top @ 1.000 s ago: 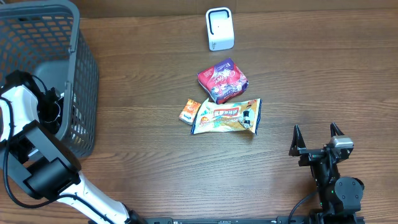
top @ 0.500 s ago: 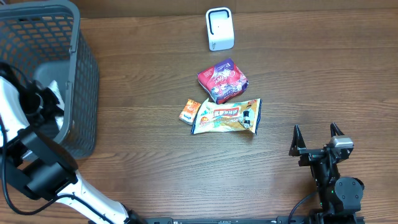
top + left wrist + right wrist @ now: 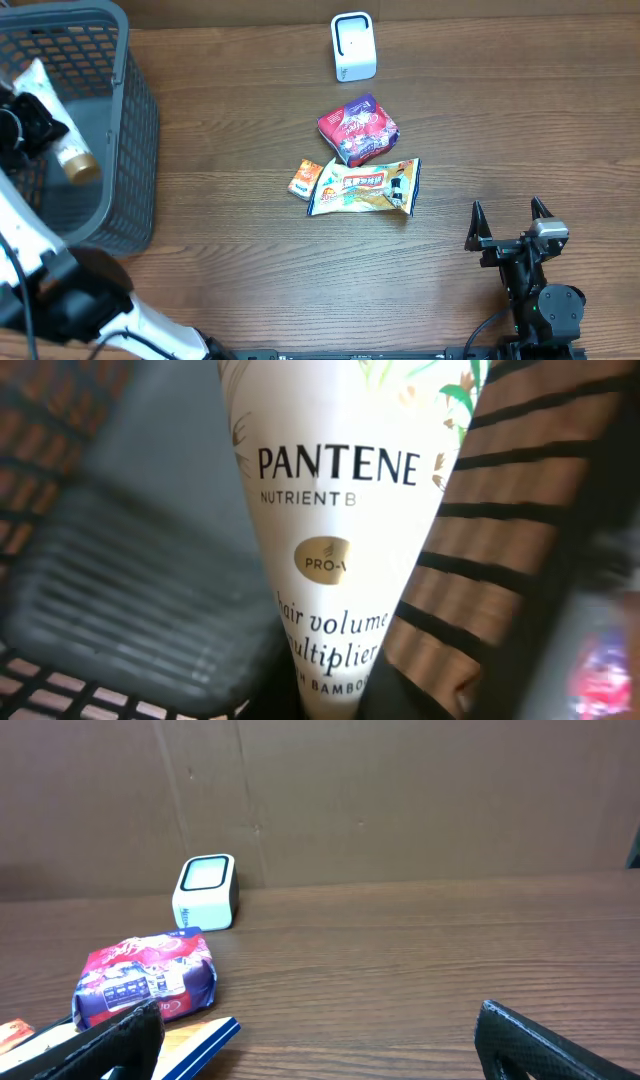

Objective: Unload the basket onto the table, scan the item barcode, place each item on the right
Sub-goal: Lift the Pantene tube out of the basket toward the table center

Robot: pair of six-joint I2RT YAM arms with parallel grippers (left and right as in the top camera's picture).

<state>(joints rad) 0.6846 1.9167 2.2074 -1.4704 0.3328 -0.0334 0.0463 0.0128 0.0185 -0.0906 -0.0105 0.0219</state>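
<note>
On the wooden tabletop (image 3: 520,120), a purple packet (image 3: 358,128) is set just behind a long snack bag (image 3: 364,187), with a small orange packet (image 3: 304,179) just beside it. A grey basket (image 3: 135,120) is placed at the left.

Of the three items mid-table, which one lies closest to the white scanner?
The red-and-purple packet, directly in front of the scanner; the long white-and-orange packet and small orange box lie farther away.

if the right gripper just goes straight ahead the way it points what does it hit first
Nothing, it seems: the right gripper faces bare table; the scanner sits off to its left.
</note>
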